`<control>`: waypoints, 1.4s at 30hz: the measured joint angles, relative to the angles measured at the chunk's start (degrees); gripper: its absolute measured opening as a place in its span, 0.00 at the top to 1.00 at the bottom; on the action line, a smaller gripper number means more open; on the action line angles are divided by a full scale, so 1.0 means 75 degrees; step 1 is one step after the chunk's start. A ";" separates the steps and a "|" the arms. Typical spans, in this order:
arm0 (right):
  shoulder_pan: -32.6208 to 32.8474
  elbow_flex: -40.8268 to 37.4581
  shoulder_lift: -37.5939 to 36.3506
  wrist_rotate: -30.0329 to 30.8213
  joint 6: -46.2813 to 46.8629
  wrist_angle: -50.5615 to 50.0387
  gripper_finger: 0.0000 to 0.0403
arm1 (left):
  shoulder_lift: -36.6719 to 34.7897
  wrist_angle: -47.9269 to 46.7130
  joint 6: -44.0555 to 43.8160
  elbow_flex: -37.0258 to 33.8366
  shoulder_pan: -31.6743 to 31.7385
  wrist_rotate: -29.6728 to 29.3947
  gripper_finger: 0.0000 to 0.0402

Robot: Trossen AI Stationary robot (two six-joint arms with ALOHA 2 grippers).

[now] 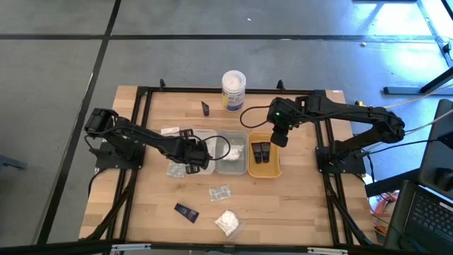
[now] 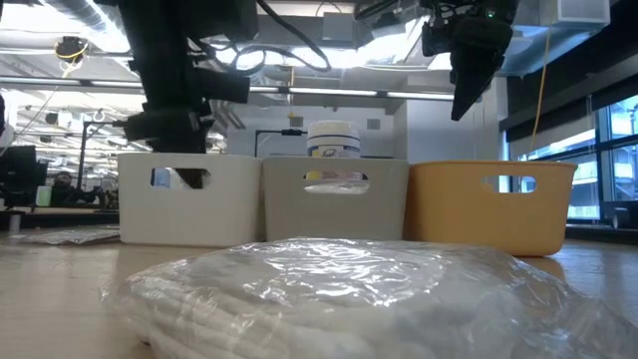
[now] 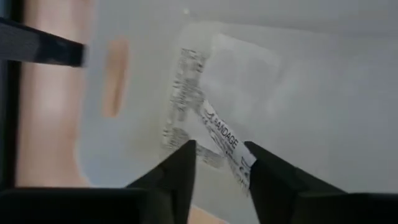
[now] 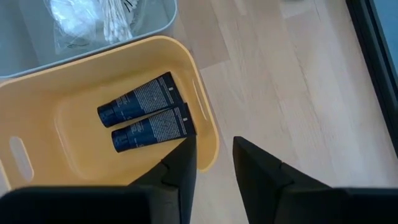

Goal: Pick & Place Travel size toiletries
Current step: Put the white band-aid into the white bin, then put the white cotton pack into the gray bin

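Observation:
My left gripper (image 3: 221, 171) (image 1: 200, 157) stands open, low inside the white tray (image 1: 207, 136). A clear sachet (image 3: 205, 106) with black print is in the tray just beyond its fingertips. My right gripper (image 4: 214, 152) (image 1: 278, 139) hangs open and empty above the orange tray's (image 4: 37, 106) rim. Two black tubes (image 4: 146, 115) lie side by side on that tray's floor. A clear-wrapped bundle of swabs (image 4: 93, 22) lies in the grey tray (image 1: 231, 166). On the table lie sachets (image 1: 219, 191), a dark tube (image 1: 186, 211) and a white wrapped bundle (image 1: 226, 223). My left gripper points down into the white tray with its fingers on either side of the sachet's printed strip (image 3: 227, 146). The strip runs up to one fingertip (image 3: 258, 171); whether it touches, I cannot tell. The sachet is tipped up on edge in the tray.
The three trays stand side by side mid-table. A white tub (image 1: 233, 88) with a blue label stands behind them, and a small black tube (image 1: 205, 108) stands to its left. More sachets (image 1: 170, 131) (image 1: 175, 168) lie left of the white tray. A black frame edges the table.

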 joint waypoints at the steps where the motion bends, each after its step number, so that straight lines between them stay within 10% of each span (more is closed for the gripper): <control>1: 0.0000 0.0000 0.0000 0.0000 -0.0026 0.0000 0.73 | -0.0035 -0.0025 0.0102 0.0000 0.0000 0.0235 0.64; 18: 0.0000 0.0000 0.0000 -0.0165 -0.0072 0.0003 0.66 | -0.2092 -0.0054 0.0224 0.0003 -0.0003 0.2517 0.54; 42: 0.2311 -0.0003 0.0000 -0.1399 -0.1091 0.2775 0.82 | -0.5173 -0.0053 0.0143 0.0003 -0.0003 0.2442 0.54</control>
